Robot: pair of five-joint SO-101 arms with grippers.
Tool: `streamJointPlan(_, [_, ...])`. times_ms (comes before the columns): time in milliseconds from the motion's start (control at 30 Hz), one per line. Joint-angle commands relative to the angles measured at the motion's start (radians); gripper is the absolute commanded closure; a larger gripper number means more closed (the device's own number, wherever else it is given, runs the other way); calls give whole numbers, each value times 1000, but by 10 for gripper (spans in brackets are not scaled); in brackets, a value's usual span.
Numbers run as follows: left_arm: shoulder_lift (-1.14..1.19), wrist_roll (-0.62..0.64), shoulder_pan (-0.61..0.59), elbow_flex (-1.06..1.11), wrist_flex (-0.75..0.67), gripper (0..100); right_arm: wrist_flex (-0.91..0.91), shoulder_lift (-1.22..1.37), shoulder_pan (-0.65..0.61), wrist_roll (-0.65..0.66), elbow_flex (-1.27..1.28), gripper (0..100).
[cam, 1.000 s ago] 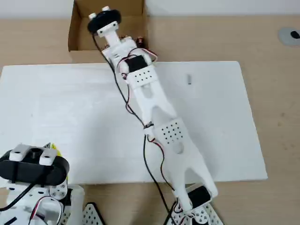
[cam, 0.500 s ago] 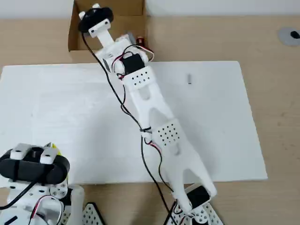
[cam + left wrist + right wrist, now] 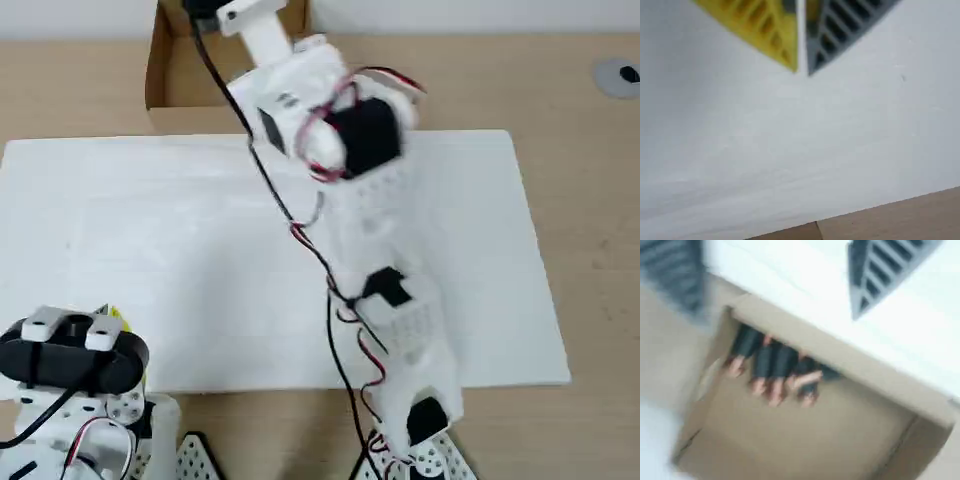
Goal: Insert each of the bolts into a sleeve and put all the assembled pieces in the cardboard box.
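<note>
Wooden bench [image 3: 600, 200] runs under the whole scene, with a white sheet [image 3: 150, 250] laid over most of it and the cardboard box [image 3: 165, 75] standing at the sheet's far edge. The right arm [image 3: 370, 200] stretches across the sheet toward that box, its wrist raised above the box's near wall. From its own camera we look down into the box between the two grey fingers of the right gripper [image 3: 775, 315], which stand wide apart with nothing between them. On the box floor, close against the near wall, lie the assembled pieces [image 3: 775, 370]: several dark sleeves side by side with pale bolt ends sticking out. They are too blurred for us to count.

The left arm [image 3: 70, 355] sits folded at the near corner of the bench. The left gripper [image 3: 801, 70] hangs over the sheet, its yellow and grey fingers drawn together to a thin slit and holding nothing.

We judge the step in hand to be the drop into the box, already made, since the right gripper is spread and empty above the pieces. The next move calls for lifting the right arm clear of the box wall without catching it. Part of the sheet lies under the arm, so we cannot tell whether a loose bolt or sleeve waits there. If one does, the next pick begins there.
</note>
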Motion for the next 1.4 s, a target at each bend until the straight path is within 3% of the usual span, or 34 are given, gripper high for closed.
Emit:
streamJointPlan(0, [-5,-5,-12,-3,2,992,41,-147,59,-9,-41,974])
streamJointPlan(200, [-5,-5,-12,3,2,992,48,-315,120,-12,-28,989])
streamJointPlan(333, [-5,-6,-12,6,2,991,51,-458,156,-12,143,989])
streamJointPlan(600, [-5,-11,-12,23,2,991,46,-1017,177,-11,1017,988])
streamJointPlan(833, [-5,-160,-66,212,3,991,-9,-1492,179,-6,1716,988])
streamJointPlan(1067, [-5,-143,-130,397,-11,991,-124,-1922,179,-5,2230,988])
streamJointPlan(1367, [-5,-138,-132,417,-26,991,-321,-2451,179,-3,2721,988])
